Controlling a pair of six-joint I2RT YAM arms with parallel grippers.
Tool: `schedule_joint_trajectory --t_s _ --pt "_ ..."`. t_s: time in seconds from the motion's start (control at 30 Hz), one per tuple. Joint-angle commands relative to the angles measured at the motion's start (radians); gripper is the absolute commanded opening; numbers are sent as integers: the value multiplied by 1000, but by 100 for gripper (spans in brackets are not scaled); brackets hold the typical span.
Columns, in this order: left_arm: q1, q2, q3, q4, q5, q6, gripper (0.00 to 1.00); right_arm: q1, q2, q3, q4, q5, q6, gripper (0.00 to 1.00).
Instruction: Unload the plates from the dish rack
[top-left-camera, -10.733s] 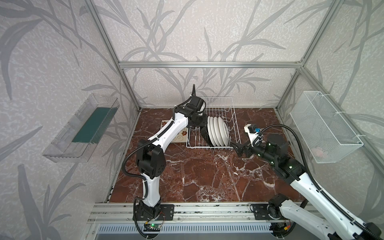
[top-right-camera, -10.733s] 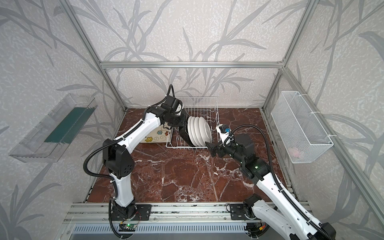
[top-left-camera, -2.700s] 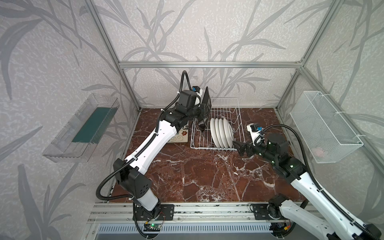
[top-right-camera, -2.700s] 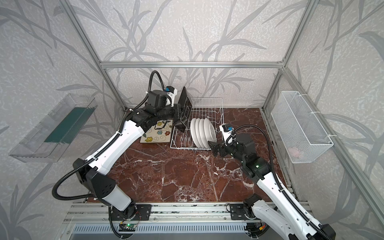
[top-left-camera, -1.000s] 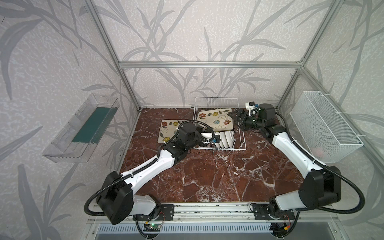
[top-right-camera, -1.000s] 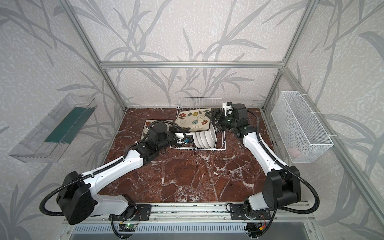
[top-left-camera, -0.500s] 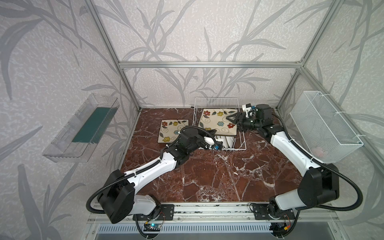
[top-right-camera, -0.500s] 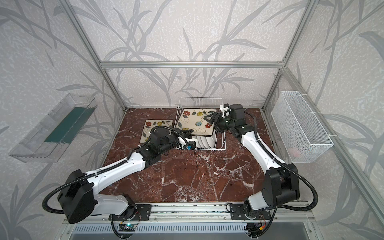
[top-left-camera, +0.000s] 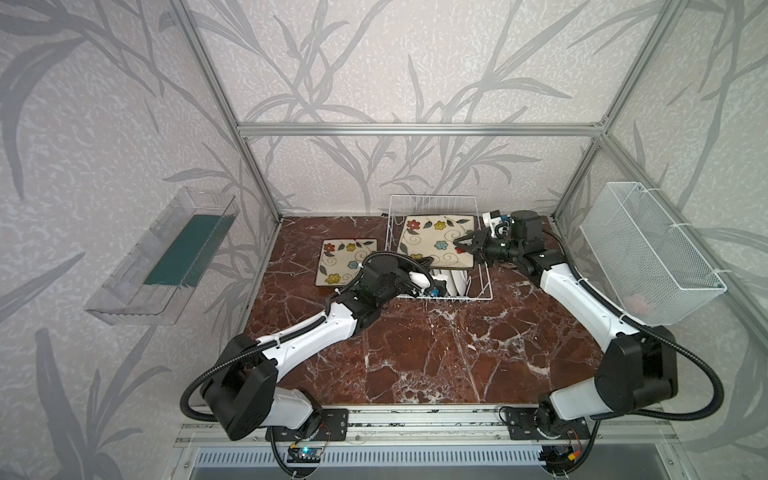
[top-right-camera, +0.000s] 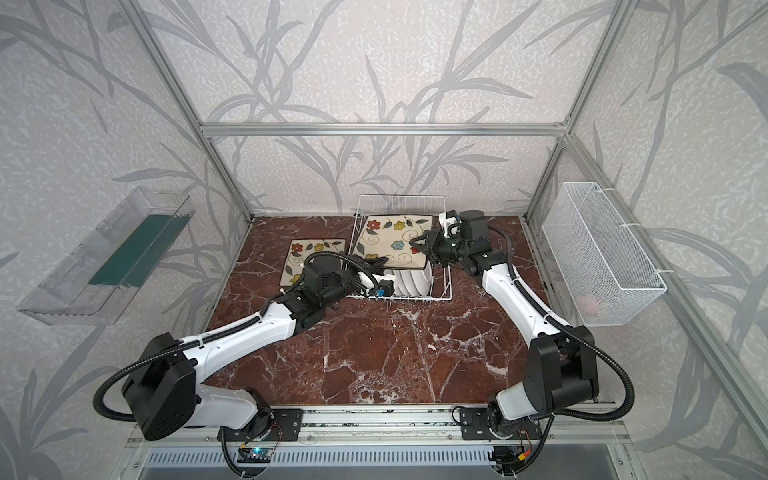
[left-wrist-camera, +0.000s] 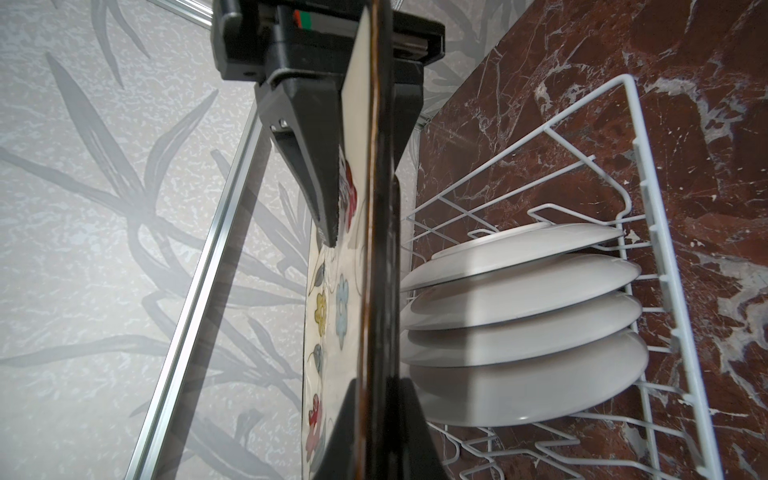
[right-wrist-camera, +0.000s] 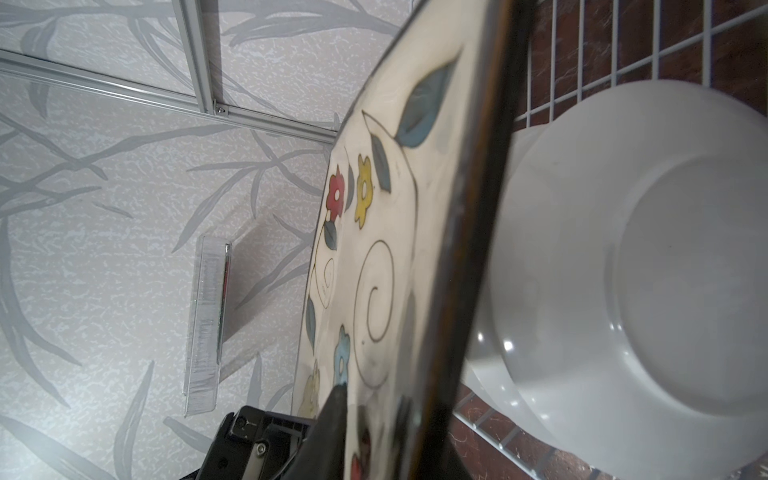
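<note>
Lying flat on the worktop (top-left-camera: 415, 353) left of the rack (top-left-camera: 432, 206), one square plate (top-left-camera: 347, 262) was already out. Above the rack, the left hand (top-left-camera: 424, 262) and right hand (top-left-camera: 464, 245) each pinched an edge of a second square plate (top-left-camera: 432, 239). Four round plates (top-right-camera: 411, 282) stood slotted inside, not yet unloaded.

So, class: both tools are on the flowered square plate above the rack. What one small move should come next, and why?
Probably the left tool should open. The square plate hangs face up over the dish rack, and the right tool looks clamped on its opposite edge, so one arm can likely carry it to the table.
</note>
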Motion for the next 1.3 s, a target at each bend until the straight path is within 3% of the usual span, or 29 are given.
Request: schedule_joint_trajectory --t_s 0.0,0.13,0.33,0.4,0.53,0.6,0.8,1.03,1.17,1.27 --pt "-1 -33 50 291 6 15 0 1 1 -11 48 -35 -9 15" --pt "-1 -32 52 274 4 5 0 -3 3 -23 80 -40 4 0" --pt "-2 -15 50 305 -24 -70 0 -19 -5 -52 171 -50 55 0" --pt "5 -15 66 245 -20 -80 32 -29 -5 -53 208 -46 81 0" --pt "9 -22 90 149 -14 -135 61 -45 -18 -62 299 -27 124 0" --pt "11 -31 98 105 -20 -165 99 -61 -23 -70 356 -41 141 0" --pt "46 -110 115 -51 -14 -365 99 -150 -75 -104 442 -69 153 0" --pt "152 -211 183 -340 156 -681 99 -200 -135 -120 436 -85 62 0" --pt "230 -197 255 -428 169 -953 99 -203 -153 -129 488 -117 -1 0" --pt "332 -134 351 -519 304 -1164 99 -204 -182 -168 547 -110 -55 0"
